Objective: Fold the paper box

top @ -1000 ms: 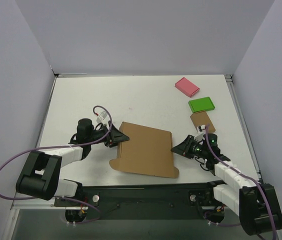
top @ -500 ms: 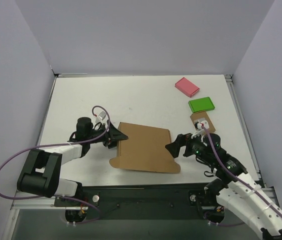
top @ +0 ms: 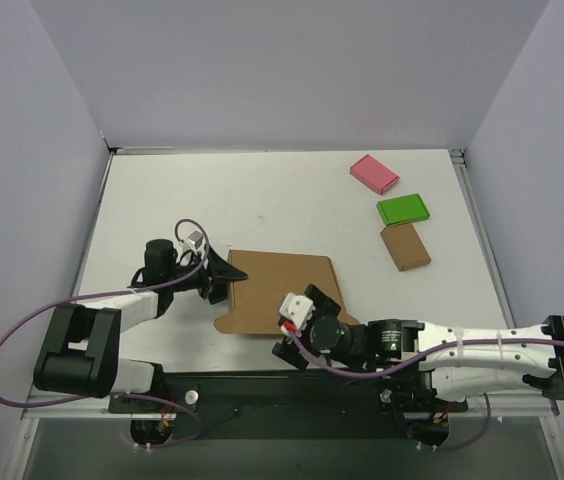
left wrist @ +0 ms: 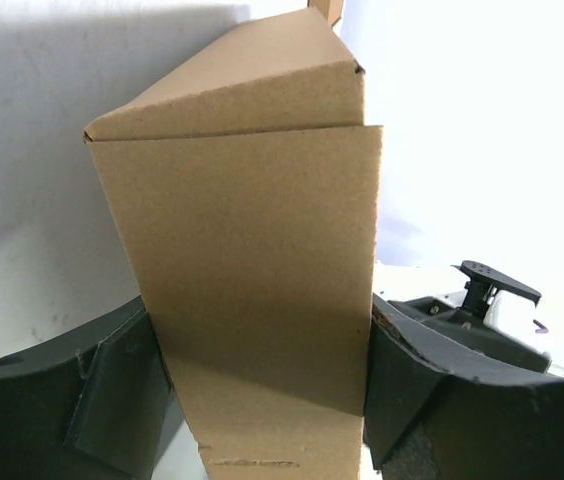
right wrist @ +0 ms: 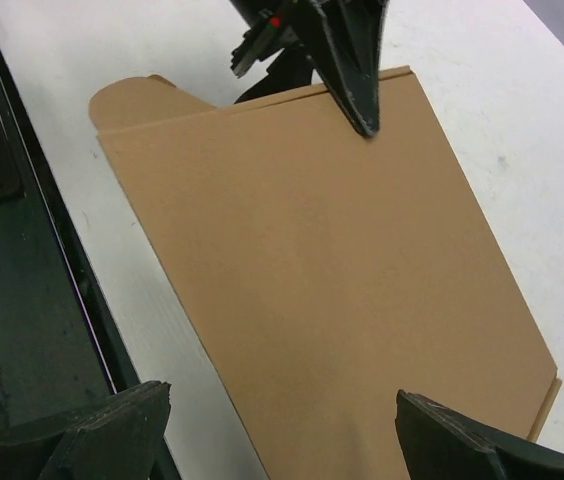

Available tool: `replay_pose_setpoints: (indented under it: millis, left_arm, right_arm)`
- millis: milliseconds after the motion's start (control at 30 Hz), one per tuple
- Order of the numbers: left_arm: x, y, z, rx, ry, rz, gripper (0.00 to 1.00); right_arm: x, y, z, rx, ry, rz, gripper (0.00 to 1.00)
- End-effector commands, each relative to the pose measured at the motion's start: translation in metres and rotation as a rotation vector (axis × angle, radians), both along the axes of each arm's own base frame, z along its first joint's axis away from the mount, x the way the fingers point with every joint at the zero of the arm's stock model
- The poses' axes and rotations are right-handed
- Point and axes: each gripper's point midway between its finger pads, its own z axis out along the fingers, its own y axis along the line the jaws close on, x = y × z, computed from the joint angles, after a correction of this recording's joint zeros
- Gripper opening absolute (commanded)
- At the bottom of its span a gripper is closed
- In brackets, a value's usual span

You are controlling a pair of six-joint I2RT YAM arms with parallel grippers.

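- Only the overhead view takes in the whole white bench (top: 262,195). It shows the paper box (top: 280,280) lying toward the near side. Three small blocks sit well beyond the box's far right corner: a brown block (top: 405,246) closest to it, then a green block (top: 403,209), then a pink block (top: 374,173).
- The left wrist view shows the left gripper (left wrist: 262,385) up close. Its fingers press against both sides of a raised, folded cardboard flap, clamped on it.
- Only the right wrist view shows the right gripper (right wrist: 282,435) clearly. Its fingers are spread wide with nothing between them, poised above the box's near edge.
- The left arm reaches in low from the box's left side and meets its left edge.
- The right arm stretches in from the box's right, running along its near side.
- The box is plain brown cardboard, mostly flat, with a rounded tab at its near left corner.
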Motion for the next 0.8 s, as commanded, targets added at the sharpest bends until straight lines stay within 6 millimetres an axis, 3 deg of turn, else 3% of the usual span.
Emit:
replay_pose_setpoints:
  millis: [0, 167, 267, 467, 733, 767]
  left_arm:
    - [-0.007, -0.001, 0.003, -0.076, 0.081, 0.008, 0.49]
    - [-0.009, -0.001, 0.003, -0.09, 0.09, 0.011, 0.49]
    - [-0.014, -0.001, 0.003, -0.11, 0.105, 0.013, 0.49]
    - [-0.018, -0.001, 0.005, -0.131, 0.119, 0.013, 0.48]
    - [-0.021, -0.002, 0.007, -0.154, 0.135, 0.015, 0.48]
    - [-0.021, -0.002, 0.007, -0.156, 0.134, 0.016, 0.48]
  right_arm:
    - [0.008, 0.019, 0.016, -0.066, -0.163, 0.017, 1.0]
    - [0.005, 0.031, -0.013, -0.158, -0.184, 0.056, 1.0]
    - [0.008, 0.036, -0.019, -0.175, -0.217, 0.053, 1.0]
    - [0.029, 0.022, -0.024, -0.256, -0.351, -0.051, 0.99]
    - [0.035, 0.012, -0.045, -0.371, -0.41, -0.029, 0.91]
    - [0.035, 0.012, -0.045, -0.376, -0.414, -0.029, 0.87]
